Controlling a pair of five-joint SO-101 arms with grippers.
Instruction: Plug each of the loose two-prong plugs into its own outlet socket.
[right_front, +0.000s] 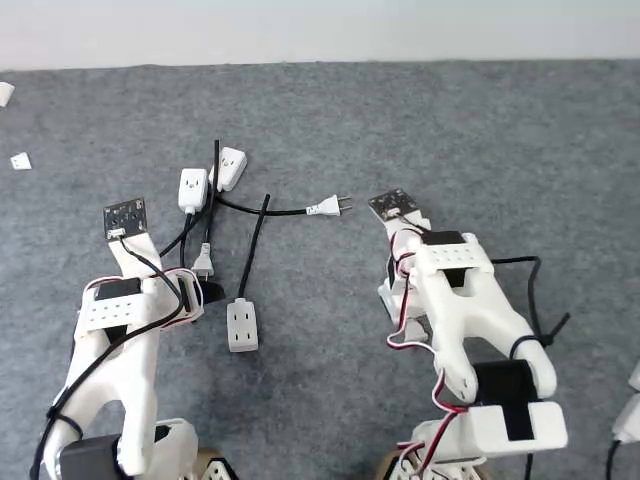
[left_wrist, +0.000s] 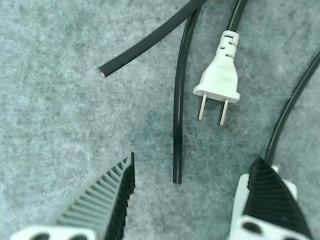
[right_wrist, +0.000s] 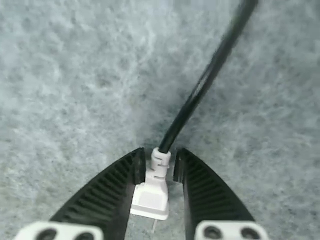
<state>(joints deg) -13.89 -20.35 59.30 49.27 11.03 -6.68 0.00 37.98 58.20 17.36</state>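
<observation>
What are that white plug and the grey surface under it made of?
White two-prong plug: apparently moulded plastic, smooth and matte; its two shiny prongs look like metal. Grey table covering: probably short-pile carpet or felt, judging by its fuzzy, speckled fibres.

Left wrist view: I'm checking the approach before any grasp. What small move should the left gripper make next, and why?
Probably ease forward, toward the white plug. The left gripper is open, and the plug lies beyond its fingertips, prongs facing it; closing now would likely catch just the loose cable end.
</observation>
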